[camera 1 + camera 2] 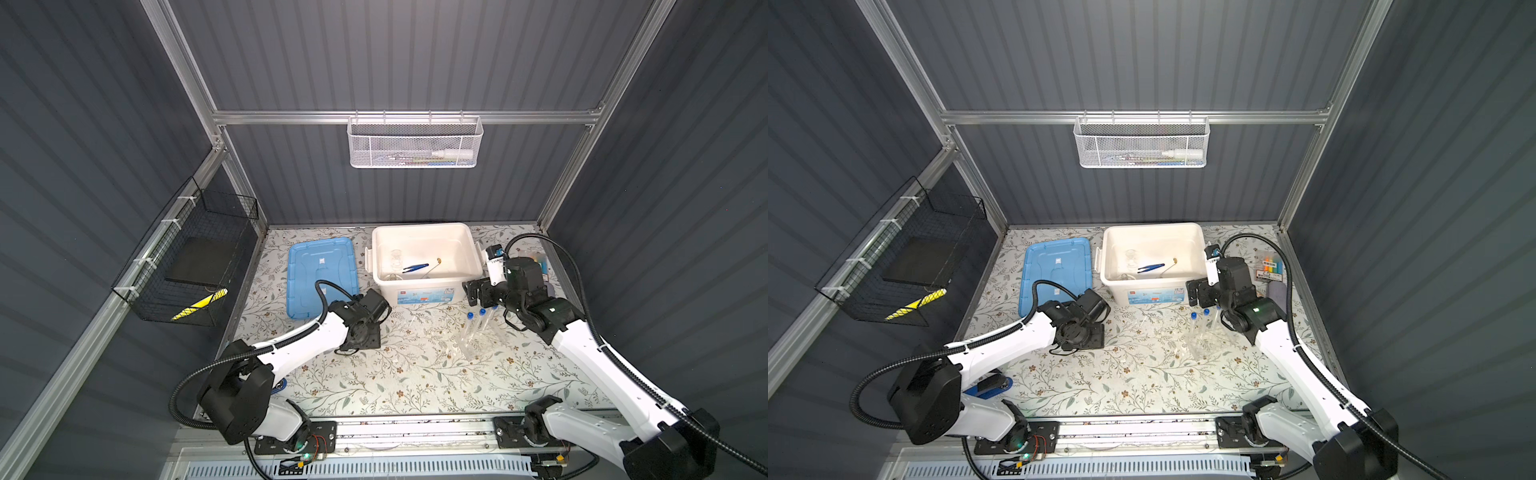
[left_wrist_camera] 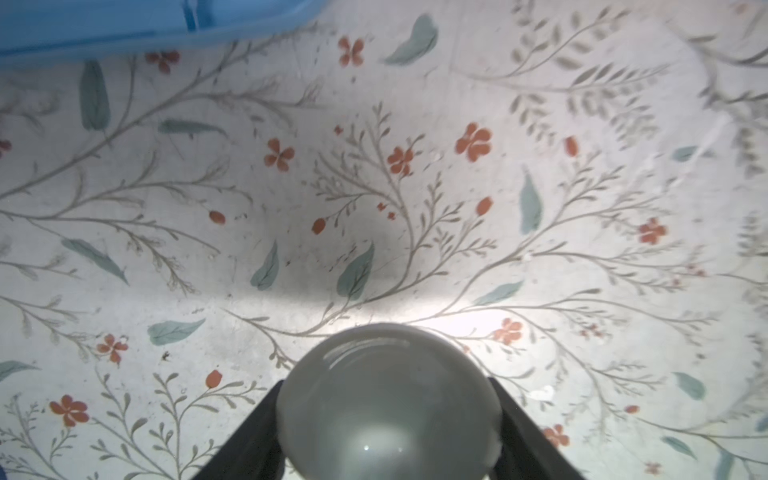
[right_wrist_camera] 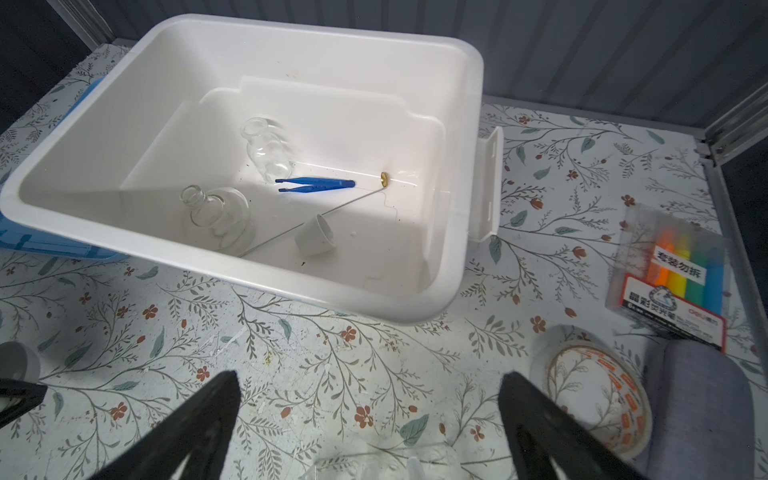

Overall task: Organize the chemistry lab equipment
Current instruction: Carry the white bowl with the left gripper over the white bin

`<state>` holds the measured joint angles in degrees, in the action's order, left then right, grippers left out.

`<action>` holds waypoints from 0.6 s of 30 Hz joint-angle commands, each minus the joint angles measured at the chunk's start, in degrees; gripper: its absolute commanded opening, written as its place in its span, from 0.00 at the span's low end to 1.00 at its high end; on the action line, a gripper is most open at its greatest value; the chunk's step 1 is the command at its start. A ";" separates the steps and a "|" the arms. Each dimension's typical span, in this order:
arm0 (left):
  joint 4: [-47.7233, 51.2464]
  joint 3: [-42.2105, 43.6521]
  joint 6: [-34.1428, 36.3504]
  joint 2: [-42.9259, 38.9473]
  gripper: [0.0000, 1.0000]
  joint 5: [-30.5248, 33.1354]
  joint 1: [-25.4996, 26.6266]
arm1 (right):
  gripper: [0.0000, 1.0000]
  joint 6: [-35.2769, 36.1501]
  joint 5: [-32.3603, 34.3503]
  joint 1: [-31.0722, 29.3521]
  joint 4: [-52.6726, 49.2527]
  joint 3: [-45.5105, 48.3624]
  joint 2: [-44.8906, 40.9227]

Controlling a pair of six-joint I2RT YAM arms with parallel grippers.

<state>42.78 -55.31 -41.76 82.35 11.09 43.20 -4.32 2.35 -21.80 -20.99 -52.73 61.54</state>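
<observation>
White dish [image 2: 386, 407], cropped, in left fingers [image 2: 249, 442]

A robot test cell. Grey ribbed panels [image 1: 395, 54] in an aluminium frame [image 1: 291, 117] enclose a floral bench [image 1: 415, 374], with two arms [image 1: 303, 349] [image 1: 582, 349] mounted at its front.

test tubes [image 1: 482, 322] 3 | white dishes [image 3: 314, 241] 2 | glass flasks [image 3: 218, 216] 2 | tweezers [image 3: 316, 184] 1 | rod [image 3: 353, 198] 1

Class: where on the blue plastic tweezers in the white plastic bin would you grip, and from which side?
Probably the joined solid end of the blue plastic tweezers, coming straight down: they lie flat on the floor of the white plastic bin, whose walls hinder a sideways approach; the forked end would flex.
</observation>
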 commanded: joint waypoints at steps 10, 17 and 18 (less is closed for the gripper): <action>4.37 -20.65 6.48 -0.08 0.62 -2.25 0.29 | 0.99 -1.00 -6.30 6.64 1.71 1.89 -3.69; 1.13 -32.79 10.54 5.81 0.61 -5.08 0.26 | 0.99 -1.94 -10.71 11.52 1.91 2.26 -4.39; 0.80 -34.24 11.15 6.94 0.61 -5.50 0.27 | 0.99 -2.16 -11.15 11.88 2.05 2.28 -4.28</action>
<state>44.38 -86.04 -34.04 86.11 7.81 43.20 -5.58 -5.74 -10.92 -19.84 -51.16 57.69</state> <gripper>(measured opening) 0.688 0.989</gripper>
